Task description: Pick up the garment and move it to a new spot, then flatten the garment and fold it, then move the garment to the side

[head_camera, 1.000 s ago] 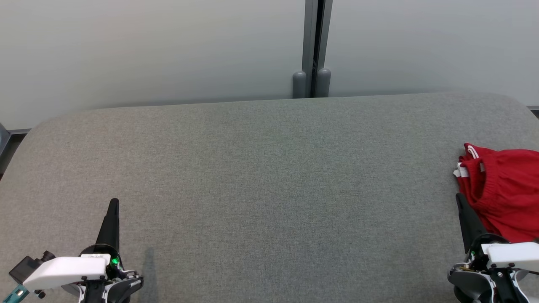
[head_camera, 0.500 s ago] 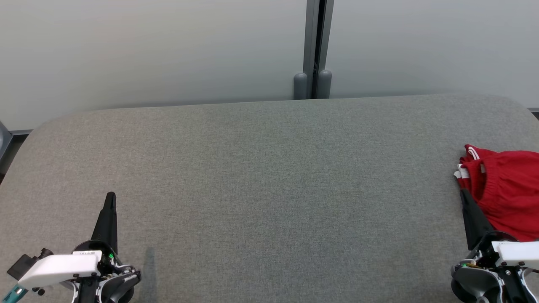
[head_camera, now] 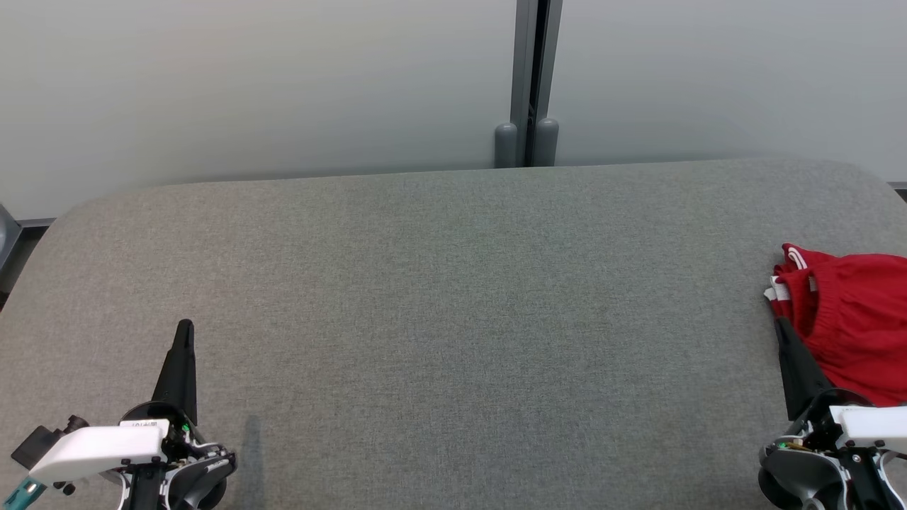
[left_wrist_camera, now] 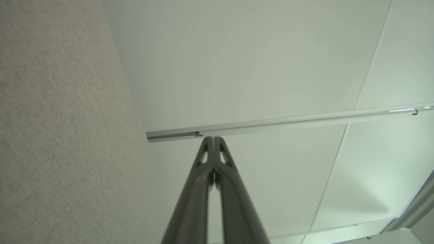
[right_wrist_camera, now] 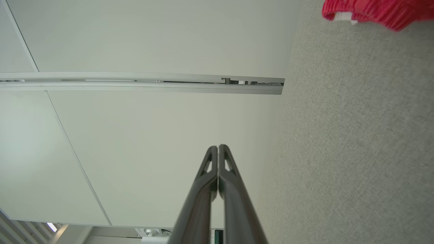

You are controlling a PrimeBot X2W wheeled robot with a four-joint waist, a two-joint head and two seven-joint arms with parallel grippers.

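Garment of folded red fabric (head_camera: 854,319) lies at the right edge of the grey upholstered surface (head_camera: 453,283), just right of our right gripper (head_camera: 782,326) (fingers together, like our left gripper (head_camera: 185,327)), so we favour that arm.

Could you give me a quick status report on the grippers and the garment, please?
Left gripper shut, empty. Right gripper shut, empty, near garment. Garment folded, far right. No obstruction seen.

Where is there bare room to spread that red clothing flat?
The grey surface is bare from the left gripper across to the right gripper and back to the wall. Only the right edge is crowded, by the folded red garment.
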